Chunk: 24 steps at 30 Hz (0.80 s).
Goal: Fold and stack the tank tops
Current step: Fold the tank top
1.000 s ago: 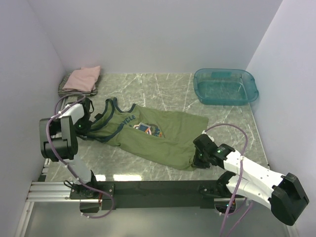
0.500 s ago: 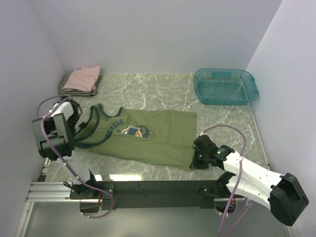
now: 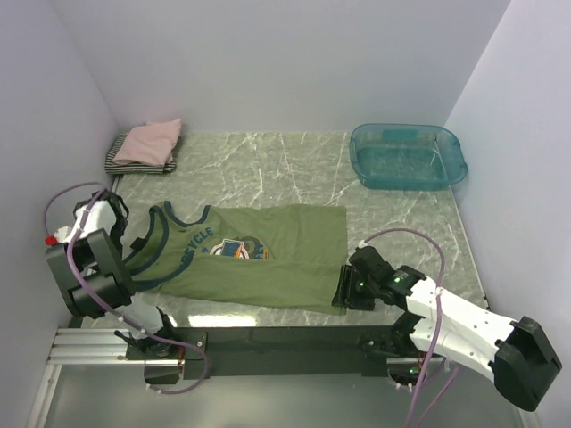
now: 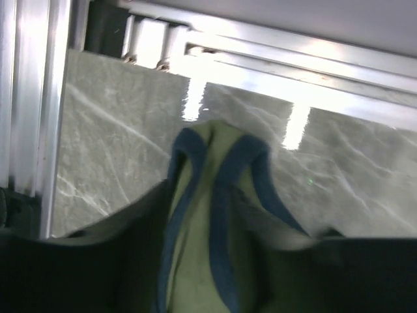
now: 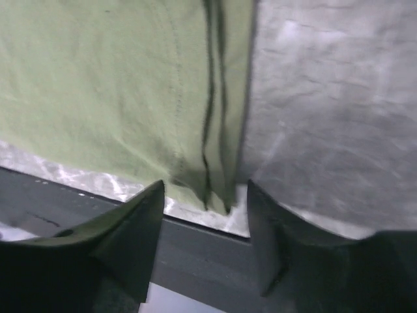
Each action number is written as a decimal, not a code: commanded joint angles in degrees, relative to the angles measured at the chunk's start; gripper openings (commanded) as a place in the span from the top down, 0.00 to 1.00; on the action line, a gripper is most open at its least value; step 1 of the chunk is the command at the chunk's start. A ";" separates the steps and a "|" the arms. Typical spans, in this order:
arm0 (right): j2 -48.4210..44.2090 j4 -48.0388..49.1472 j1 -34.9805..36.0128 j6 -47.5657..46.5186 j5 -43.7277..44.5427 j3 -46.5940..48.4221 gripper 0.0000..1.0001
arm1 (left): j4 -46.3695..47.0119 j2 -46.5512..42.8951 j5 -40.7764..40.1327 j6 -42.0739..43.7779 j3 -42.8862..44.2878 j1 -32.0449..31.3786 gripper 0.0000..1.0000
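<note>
The olive-green tank top (image 3: 259,259) with navy trim lies folded lengthwise on the marble table, straps to the left, hem to the right. My left gripper (image 3: 136,245) is at the straps. In the left wrist view its jaws stand apart, and a navy-edged strap (image 4: 208,169) lies loose between them at the left gripper (image 4: 199,195). My right gripper (image 3: 342,292) sits at the near hem corner. In the right wrist view the right gripper (image 5: 205,189) is open, with the hem corner (image 5: 218,176) just beyond its tips. A folded pink tank top (image 3: 152,138) rests on a folded striped one (image 3: 120,160) at the back left.
A see-through teal tub (image 3: 409,156) stands at the back right. The table's near edge and the dark rail (image 3: 268,339) run right under the right gripper. Walls close in on the left, the right and the back.
The left arm dragged the green tank top toward the near left and it now lies straighter. The right gripper, shut on the cloth before, has opened and let go.
</note>
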 commanded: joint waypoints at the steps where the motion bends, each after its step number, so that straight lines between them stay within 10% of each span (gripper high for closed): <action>1: 0.03 -4.56 -0.36 -0.98 5.16 5.51 0.37 | 1.02 -5.80 1.22 5.73 4.22 0.17 0.50; 9: 11.01 -2.72 -8.26 -9.50 7.45 22.46 0.35 | 15.78 -11.89 9.32 21.91 8.43 -9.74 0.44; 24: 38.96 13.28 -29.54 -15.13 7.01 38.31 0.41 | 22.63 16.06 23.80 36.33 25.14 -19.96 0.46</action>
